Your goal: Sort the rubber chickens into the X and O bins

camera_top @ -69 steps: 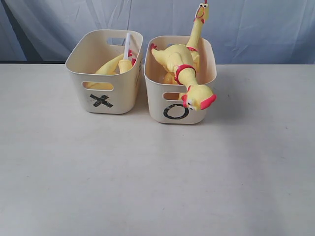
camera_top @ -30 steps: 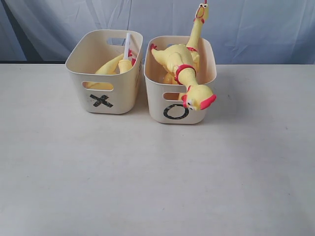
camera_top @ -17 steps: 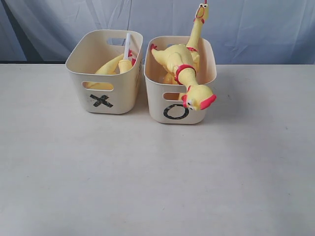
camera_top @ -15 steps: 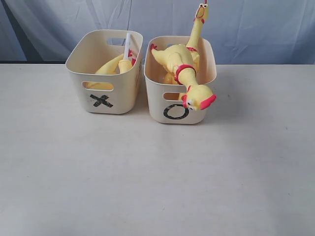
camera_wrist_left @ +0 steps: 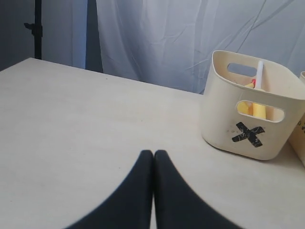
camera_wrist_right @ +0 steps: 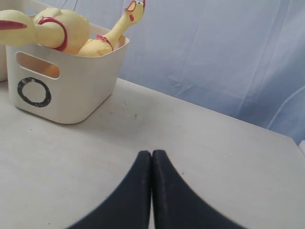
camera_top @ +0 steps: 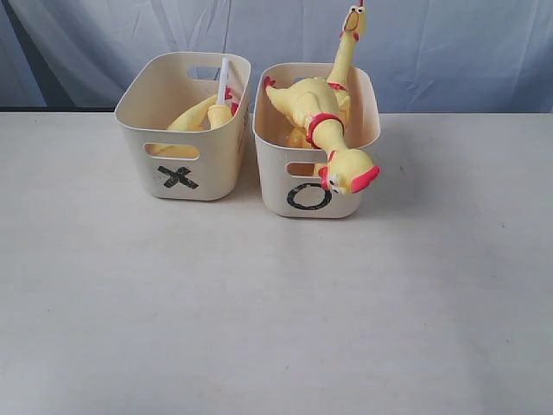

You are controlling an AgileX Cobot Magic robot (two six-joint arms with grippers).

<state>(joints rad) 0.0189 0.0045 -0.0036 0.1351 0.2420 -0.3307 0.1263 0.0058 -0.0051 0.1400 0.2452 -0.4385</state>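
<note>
Zero change: rubber chickens (camera_top: 302,104) lie binned, left gripper (camera_wrist_left: 153,153) and right gripper (camera_wrist_right: 151,153) closed, empty; you're likely done.

Pale off-white desk (camera_top: 276,311), matte, faintly scuffed, with a few small dark specks; behind its far edge a wrinkled bluish-white cloth backdrop (camera_top: 449,52) hanging in soft folds across the width; dark gap (camera_top: 22,78) at the backdrop's left end in the exterior view; in the left wrist view, a thin black stand (camera_wrist_left: 37,43) with a small clamp, upright beyond the desk's far corner, beside the cloth
</note>
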